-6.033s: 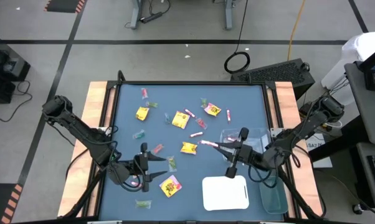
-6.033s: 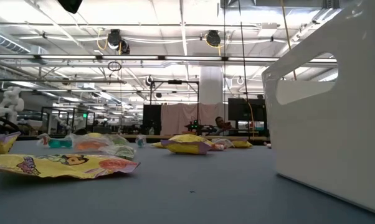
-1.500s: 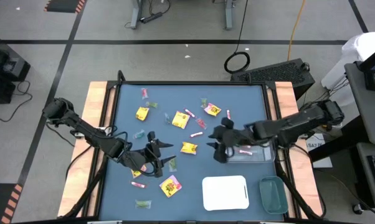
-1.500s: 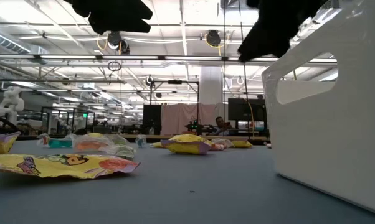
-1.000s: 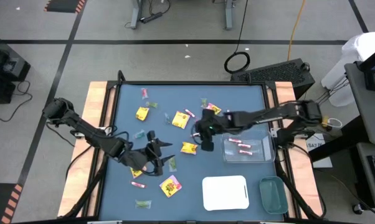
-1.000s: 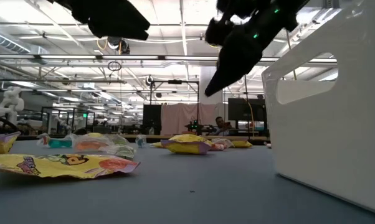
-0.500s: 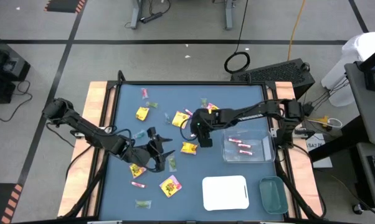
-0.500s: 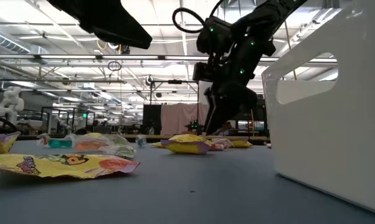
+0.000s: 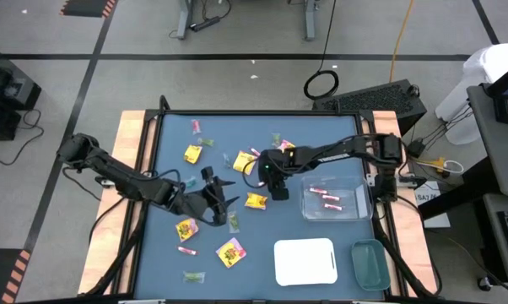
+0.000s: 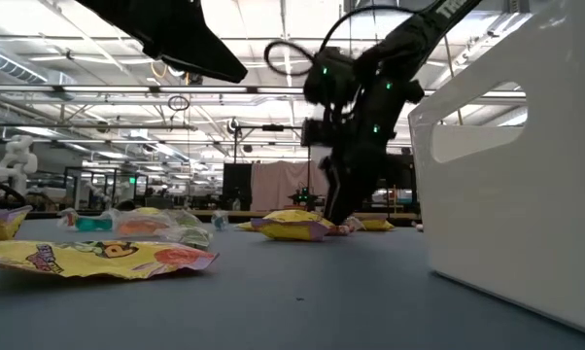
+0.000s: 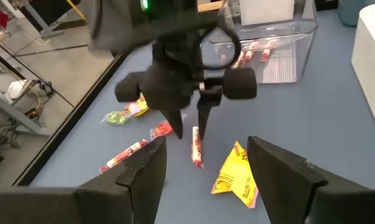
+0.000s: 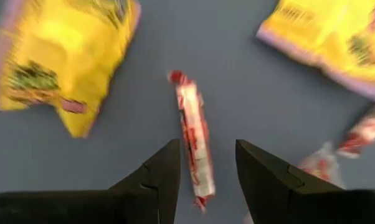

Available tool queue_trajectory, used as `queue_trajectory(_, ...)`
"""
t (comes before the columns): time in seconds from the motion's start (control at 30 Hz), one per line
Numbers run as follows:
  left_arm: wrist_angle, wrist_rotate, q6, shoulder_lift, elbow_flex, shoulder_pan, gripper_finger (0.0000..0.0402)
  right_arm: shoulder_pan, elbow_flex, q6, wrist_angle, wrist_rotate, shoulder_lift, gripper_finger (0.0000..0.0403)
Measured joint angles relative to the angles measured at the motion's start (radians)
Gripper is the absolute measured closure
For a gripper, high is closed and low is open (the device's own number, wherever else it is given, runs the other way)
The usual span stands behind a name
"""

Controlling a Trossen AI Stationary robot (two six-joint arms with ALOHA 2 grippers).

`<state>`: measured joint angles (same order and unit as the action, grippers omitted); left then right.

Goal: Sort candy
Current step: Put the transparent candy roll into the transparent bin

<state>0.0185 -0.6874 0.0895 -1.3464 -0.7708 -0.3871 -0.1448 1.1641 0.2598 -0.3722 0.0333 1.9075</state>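
Candy lies scattered on the blue table (image 9: 321, 139): yellow packets, pink-red sticks and small green pieces. My right gripper (image 12: 206, 168) is open and points steeply down over one pink-red stick (image 12: 192, 144), which lies flat beside a yellow packet (image 9: 255, 200). Its fingers stand on either side of the stick's near end without touching it. The left wrist view shows the same gripper (image 11: 189, 130) just above that stick (image 11: 197, 149). My left gripper (image 9: 218, 203) is open and hovers over the table's left middle, with nothing between its fingers (image 11: 144, 180).
A clear tray (image 9: 355, 187) at the right holds pink-red sticks. A white tray (image 9: 305, 262) and a green-tinted tray (image 9: 368, 263) stand at the near right. More yellow packets (image 9: 244, 162) (image 9: 230, 251) (image 9: 186, 228) lie around both grippers.
My right gripper has swung from near the clear tray toward the table's left, then dropped toward the pink-red stick beside the yellow packet, tipping more steeply down. My left gripper has shifted slightly toward the far edge. A pink-red stick has moved into the clear tray.
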Motion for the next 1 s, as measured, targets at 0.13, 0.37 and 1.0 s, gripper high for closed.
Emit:
queue_trajectory(0.13, -0.001, 0.003, 0.006, 0.0, 0.0, 0.001, 0.0173, 0.0, 0.001, 0.003, 0.003, 0.001, 0.034, 0.0259)
queue_trajectory(0.37, -0.001, 0.006, 0.023, 0.0, 0.0, 0.001, 0.0173, 0.0, 0.003, -0.054, 0.0, 0.0, 0.042, 0.0277)
queue_trajectory(1.0, -0.021, 0.011, 0.115, 0.0, 0.0, -0.007, 0.0173, 0.079, 0.002, -0.169, -0.03, -0.115, -0.089, 0.0369)
